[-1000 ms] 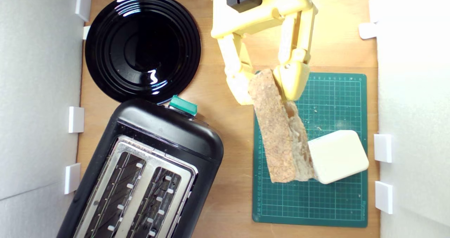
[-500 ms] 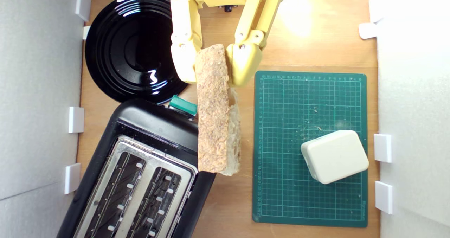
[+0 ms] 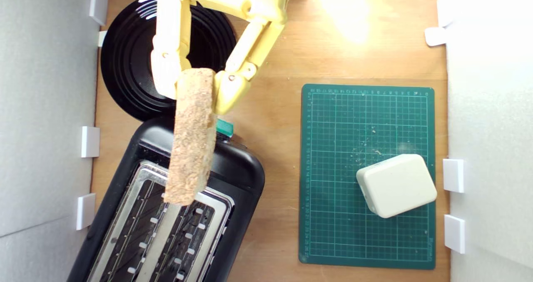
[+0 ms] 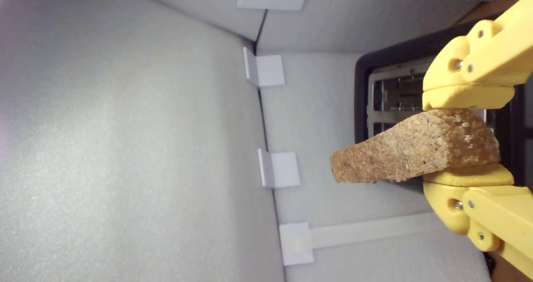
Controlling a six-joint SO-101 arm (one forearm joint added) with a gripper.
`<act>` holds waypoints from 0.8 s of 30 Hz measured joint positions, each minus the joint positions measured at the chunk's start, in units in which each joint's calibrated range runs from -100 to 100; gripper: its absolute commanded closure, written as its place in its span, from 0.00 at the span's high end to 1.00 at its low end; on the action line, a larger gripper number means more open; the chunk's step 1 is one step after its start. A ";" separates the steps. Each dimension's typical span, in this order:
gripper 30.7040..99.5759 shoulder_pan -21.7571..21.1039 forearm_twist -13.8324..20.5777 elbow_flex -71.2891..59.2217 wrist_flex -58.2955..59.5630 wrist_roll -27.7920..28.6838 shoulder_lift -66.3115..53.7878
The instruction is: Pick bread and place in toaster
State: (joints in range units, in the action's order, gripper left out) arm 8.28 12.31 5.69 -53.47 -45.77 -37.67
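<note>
a light wooden tabletop (image 3: 275, 157) carries everything here, walled by white foam panels (image 3: 46, 107) on the exterior view's left and right, with small white brackets (image 3: 90, 141) along both edges. a round glossy black plate (image 3: 129, 65) sits toward the exterior view's upper left. just below it, touching or nearly so, stands the black toaster (image 3: 237, 169), set at an angle, its silver two-slot top up. well apart on the right lies a green cutting mat (image 3: 333, 232), with a cream rounded block (image 3: 396, 185) resting on its right part and scattered crumbs.
</note>
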 measured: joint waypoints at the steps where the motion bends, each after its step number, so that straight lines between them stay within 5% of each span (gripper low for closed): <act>1: 0.39 0.92 0.00 0.00 0.00 -0.36 0.50; 10: 0.39 6.41 0.00 0.00 -3.56 -4.19 3.19; 24: 0.39 8.79 0.00 0.00 -3.56 -4.66 7.73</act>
State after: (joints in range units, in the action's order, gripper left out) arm 17.07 12.31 5.69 -57.03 -50.43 -29.95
